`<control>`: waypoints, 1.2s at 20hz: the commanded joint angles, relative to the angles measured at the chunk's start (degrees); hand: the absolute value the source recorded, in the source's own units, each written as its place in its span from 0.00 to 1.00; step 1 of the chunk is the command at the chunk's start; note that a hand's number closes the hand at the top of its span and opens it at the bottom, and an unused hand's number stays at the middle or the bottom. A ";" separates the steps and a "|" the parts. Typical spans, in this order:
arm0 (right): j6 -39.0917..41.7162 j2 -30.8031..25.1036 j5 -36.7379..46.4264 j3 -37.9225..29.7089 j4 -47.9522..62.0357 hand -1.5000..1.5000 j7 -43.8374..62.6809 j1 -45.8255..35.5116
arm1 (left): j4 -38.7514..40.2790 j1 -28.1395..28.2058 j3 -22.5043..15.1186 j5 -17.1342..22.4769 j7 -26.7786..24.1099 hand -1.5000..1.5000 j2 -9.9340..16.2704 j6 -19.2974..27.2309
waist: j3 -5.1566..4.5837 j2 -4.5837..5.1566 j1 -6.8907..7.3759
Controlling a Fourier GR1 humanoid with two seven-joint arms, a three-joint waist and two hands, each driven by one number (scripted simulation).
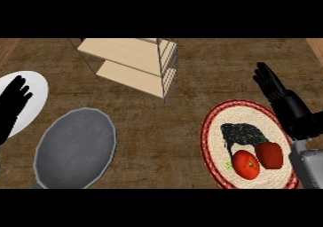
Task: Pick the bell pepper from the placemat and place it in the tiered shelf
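Both hands are matte black, with slim segmented fingers (264, 76). The right hand (282, 99) joins a glossy grey forearm (313, 167) at a dark wrist. The left hand (10, 111) shows as a black silhouette.

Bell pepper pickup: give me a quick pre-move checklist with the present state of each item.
1. Bell pepper on the placemat: ok, lying beside a tomato.
2. Right hand free: ok, open, holding nothing, above the placemat's far edge.
3. Pepper clear of neighbours: not ok, the tomato sits against it and a dark item is close behind.
4. Tiered shelf reachable and open: ok, its wooden tiers look bare.
5. Left hand out of the way: ok, open over the white plate.
6. Pepper's stem side: cannot tell.
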 commanded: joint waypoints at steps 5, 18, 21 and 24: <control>-19.89 4.23 10.37 -3.24 1.49 1.00 9.37 -2.93 | -3.44 4.57 -3.25 -6.21 -4.21 0.50 -3.71 4.25 | -1.61 -0.40 0.13; -46.14 10.76 58.33 9.45 -1.80 0.00 44.33 7.92 | -5.11 10.06 -5.12 -5.85 -5.54 0.50 -6.67 2.68 | -1.94 -0.74 -0.43; -36.67 7.34 66.17 8.20 0.78 0.00 53.80 6.64 | -7.07 10.97 -4.50 -5.86 -4.53 0.50 -5.03 2.71 | -2.08 -0.90 0.11; -24.20 6.07 70.81 8.42 -2.82 0.00 64.17 1.99 | -5.28 10.66 -4.46 -6.38 -5.50 0.50 -5.23 2.41 | -2.17 -0.83 -0.46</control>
